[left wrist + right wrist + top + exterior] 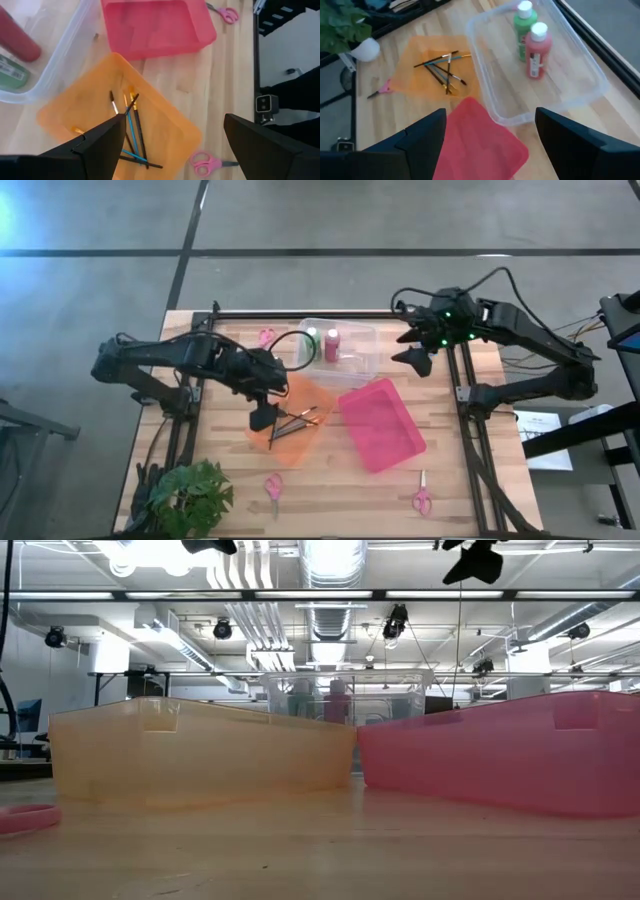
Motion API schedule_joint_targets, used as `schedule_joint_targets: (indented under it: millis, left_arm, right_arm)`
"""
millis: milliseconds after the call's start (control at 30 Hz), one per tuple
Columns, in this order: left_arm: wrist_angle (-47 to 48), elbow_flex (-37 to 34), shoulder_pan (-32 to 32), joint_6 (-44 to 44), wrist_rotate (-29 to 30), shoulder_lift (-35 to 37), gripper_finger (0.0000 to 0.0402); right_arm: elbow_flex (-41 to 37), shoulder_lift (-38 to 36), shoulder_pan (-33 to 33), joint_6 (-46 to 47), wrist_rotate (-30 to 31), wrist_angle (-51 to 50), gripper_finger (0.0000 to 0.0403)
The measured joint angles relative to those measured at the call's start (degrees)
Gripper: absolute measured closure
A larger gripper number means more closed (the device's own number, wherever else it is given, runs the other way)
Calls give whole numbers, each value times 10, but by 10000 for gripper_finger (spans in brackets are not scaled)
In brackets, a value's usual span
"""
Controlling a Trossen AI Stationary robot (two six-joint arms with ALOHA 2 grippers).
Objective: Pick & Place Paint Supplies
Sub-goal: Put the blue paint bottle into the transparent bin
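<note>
Several thin paintbrushes (131, 127) lie crossed on the floor of an orange bin (300, 395). A green bottle (524, 22) and a pink-red bottle (538, 49) stand upright in a clear bin (352, 365). No blue bottle shows. My left gripper (265, 418) hovers open over the orange bin's near-left part, above the brushes (292, 420), touching nothing. My right gripper (415, 360) hangs open in the air just right of the clear bin. In the right wrist view the brushes (442, 67) lie left of the clear bin (485, 107).
A pink bin (380, 423) sits right of the orange one, close beside it. Pink scissors (265, 337) lie at the near edge (273, 485), near right (421, 498) and far by the clear bin. A potted plant (190, 495) stands at the near-left corner.
</note>
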State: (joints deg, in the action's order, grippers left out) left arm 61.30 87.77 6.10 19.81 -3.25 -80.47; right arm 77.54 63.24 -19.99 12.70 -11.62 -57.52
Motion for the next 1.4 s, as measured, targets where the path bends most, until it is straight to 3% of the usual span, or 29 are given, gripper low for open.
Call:
schedule_joint_targets:
  millis: [233,500,667,867,1133,1400]
  left_arm:
    - [-14,0,1,17,7,0,56]
    - [-20,0,1,62,29,0,56]
    - [-33,0,2,57,32,0,56]
    - [-33,0,2,44,35,0,56]
    - [-33,0,2,38,34,1,56]
    - [-32,1,2,14,34,1,56]
  right_arm:
    - [-40,-30,-5,73,71,-27,101]
    - [-89,-5,-54,345,316,-202,101]
    - [-172,-32,-102,385,313,-93,101]
    - [-239,-13,-175,409,283,39,101]
    - [-215,60,-277,324,280,37,101]
    - [-225,101,-306,448,284,44,101]
